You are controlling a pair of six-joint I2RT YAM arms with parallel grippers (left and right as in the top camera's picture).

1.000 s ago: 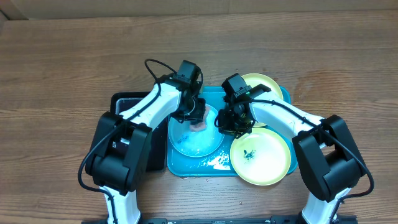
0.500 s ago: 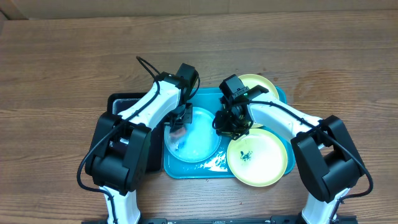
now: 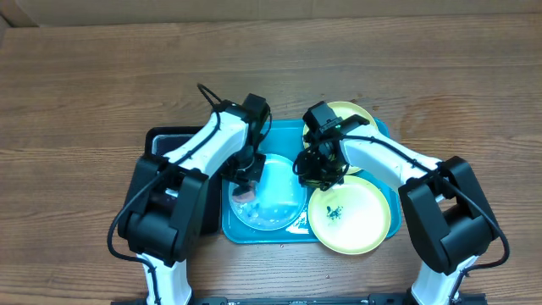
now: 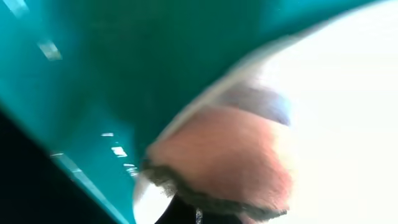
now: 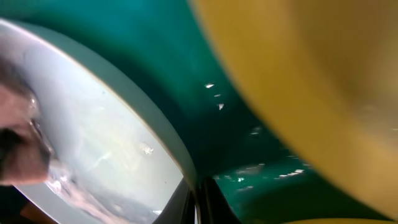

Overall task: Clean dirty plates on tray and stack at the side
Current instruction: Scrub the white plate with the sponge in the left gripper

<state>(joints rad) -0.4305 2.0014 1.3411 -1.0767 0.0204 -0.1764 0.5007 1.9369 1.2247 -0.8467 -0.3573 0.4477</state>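
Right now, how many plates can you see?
3. The pale blue plate sits on the left of the tray, the smudged yellow-green plate at its front right, and the other yellow-green plate at the back right, partly hidden.

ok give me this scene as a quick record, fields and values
tray: turquoise, wet
blue plate: on tray, left side, wet
front yellow plate: dark smudge, overhangs tray's front right
back yellow plate: tray's far right corner
left tool: shut on sponge, sponge on blue plate
right tool: shut on blue plate's rim
black tray: left of tray
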